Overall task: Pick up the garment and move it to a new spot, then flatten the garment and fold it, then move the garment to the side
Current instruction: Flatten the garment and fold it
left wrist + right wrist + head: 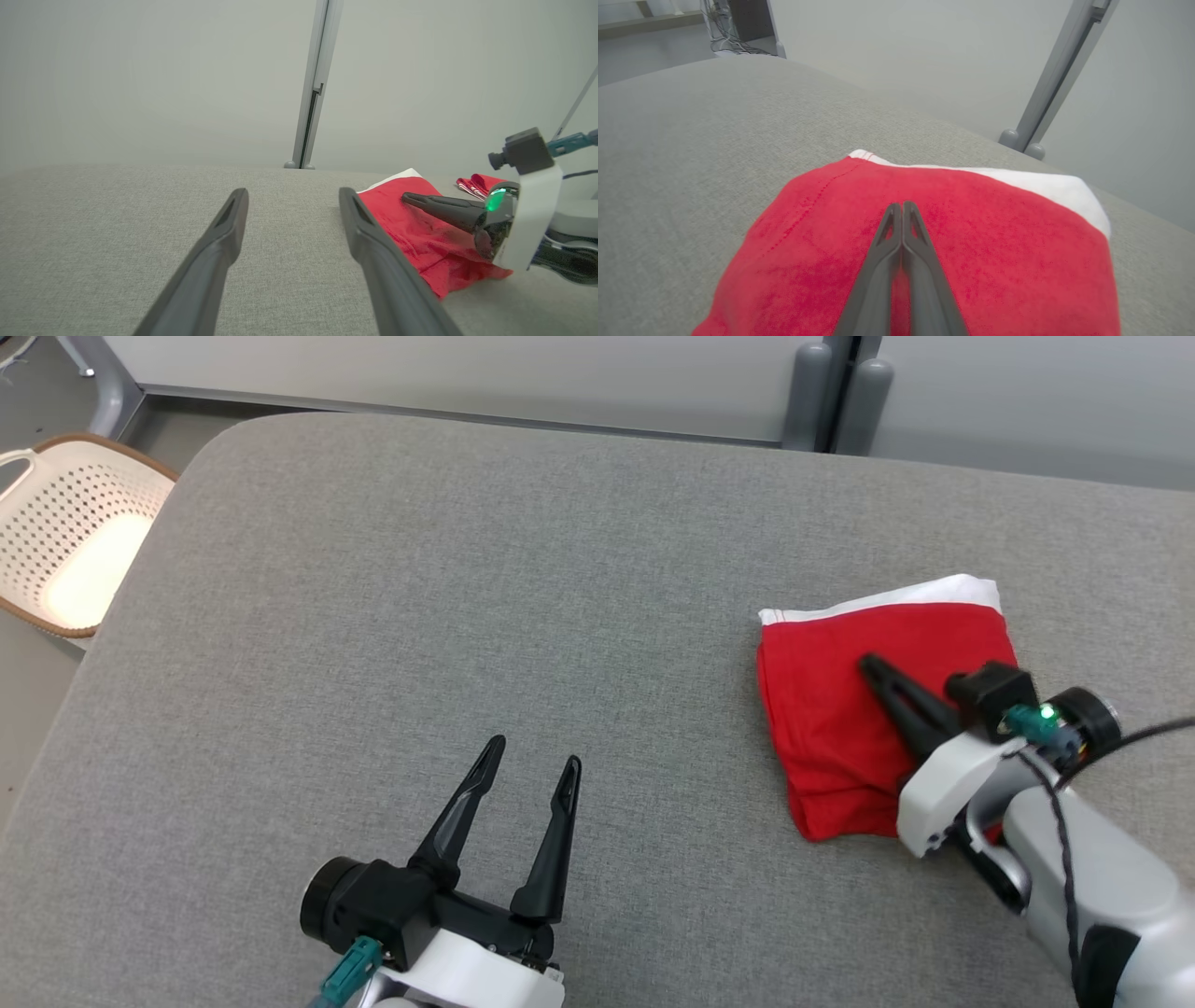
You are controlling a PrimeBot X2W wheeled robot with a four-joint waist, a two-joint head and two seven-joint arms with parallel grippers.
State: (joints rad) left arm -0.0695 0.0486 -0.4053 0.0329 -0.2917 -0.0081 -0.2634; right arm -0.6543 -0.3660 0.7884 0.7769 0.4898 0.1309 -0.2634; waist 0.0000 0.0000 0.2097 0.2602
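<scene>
We see the folded red garment (831,737), a white band along its far edge, lying on the right part of the grey padded surface (467,569), well apart from the perforated laundry basket (84,495) that stands off the surface's left corner. Our right gripper (871,665) lies over the garment with its two dark fingers pressed together. In the right wrist view the tips meet over the red cloth with no fabric caught between them, though we cannot tell whether they touch it. Our left gripper (534,753) hovers over bare surface to the garment's left, fingers spread wide and holding nothing.
</scene>
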